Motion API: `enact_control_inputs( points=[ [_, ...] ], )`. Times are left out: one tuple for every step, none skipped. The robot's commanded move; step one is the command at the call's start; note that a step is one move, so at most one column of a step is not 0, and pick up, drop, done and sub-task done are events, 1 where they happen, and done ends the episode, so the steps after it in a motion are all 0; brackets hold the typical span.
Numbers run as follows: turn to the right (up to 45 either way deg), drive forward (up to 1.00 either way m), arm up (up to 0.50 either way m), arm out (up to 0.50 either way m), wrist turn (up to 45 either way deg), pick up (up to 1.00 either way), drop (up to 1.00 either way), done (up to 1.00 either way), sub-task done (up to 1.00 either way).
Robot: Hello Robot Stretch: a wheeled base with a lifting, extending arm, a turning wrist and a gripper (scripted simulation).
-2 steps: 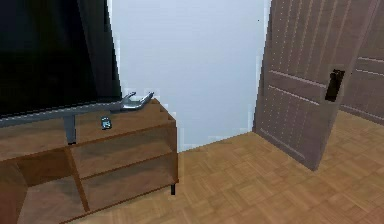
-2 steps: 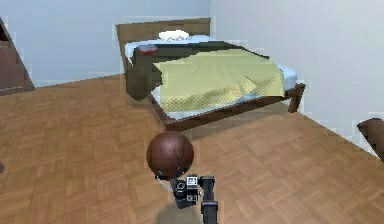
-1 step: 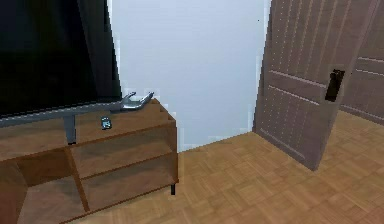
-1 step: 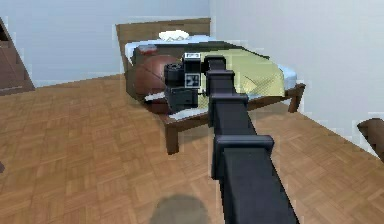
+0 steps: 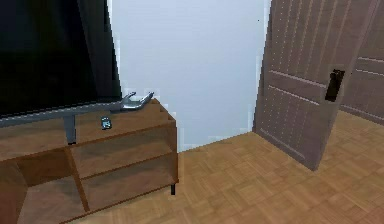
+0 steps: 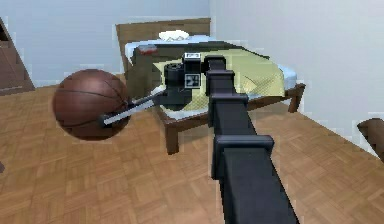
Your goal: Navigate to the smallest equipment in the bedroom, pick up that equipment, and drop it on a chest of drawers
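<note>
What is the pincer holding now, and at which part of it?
The pincer holds the brown basketball, which hangs clear of the floor; its fingers lie on the ball's side nearest the arm.

Television [image 5: 50, 50] sits on the stand [image 5: 145, 118], at its back edge. Door [image 5: 310, 80] stands off right. Bed [image 6: 255, 72] lies behind the basketball [image 6: 88, 103].
</note>
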Motion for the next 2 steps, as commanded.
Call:
enact_control_inputs(
  points=[
    [0.0,0.00,0.00,0.00,-45.0,0.00,0.00,0.00,0.00],
    [0.0,0.00,0.00,0.00,-21.0,0.00,0.00,0.00,0.00]
  ],
)
